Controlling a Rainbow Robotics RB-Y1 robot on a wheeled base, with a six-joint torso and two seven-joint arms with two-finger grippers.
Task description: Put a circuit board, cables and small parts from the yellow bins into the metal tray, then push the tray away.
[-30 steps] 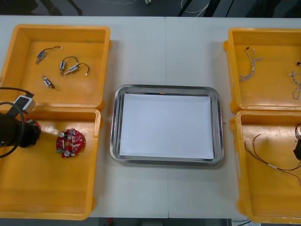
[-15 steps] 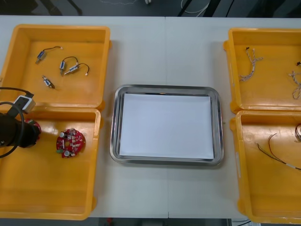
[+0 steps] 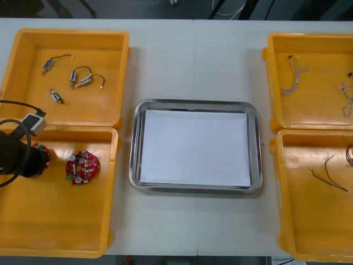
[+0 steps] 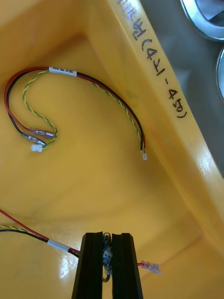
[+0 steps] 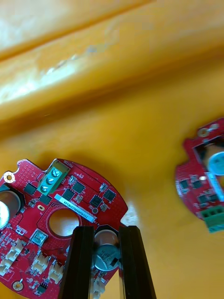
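Note:
My left gripper (image 5: 106, 231) is shut on a round red circuit board (image 5: 56, 210), its fingers clamped on a silver component on the board. In the front view that gripper (image 3: 39, 159) is at the left end of the near left yellow bin (image 3: 55, 232). A second circuit board (image 3: 83, 167) (image 5: 205, 182) lies just beside it. My right gripper (image 4: 107, 236) is shut on a red and yellow cable (image 4: 56, 245) low in the near right bin (image 3: 309, 232). Another red and yellow cable (image 4: 107, 93) lies loose ahead of the fingers. The metal tray (image 3: 196, 102), white inside, holds nothing.
The far left bin (image 3: 110, 66) holds several small metal parts (image 3: 83, 79). Twisted blue and white cables (image 3: 293, 74) lie in the far right bin (image 3: 320, 110). A red and yellow cable (image 3: 330, 178) trails toward the right edge of the near right bin. Bare table surrounds the tray.
The right gripper has gone out past the front view's right edge, dragging the red and yellow cable rightward. The left arm has shifted slightly toward the second circuit board.

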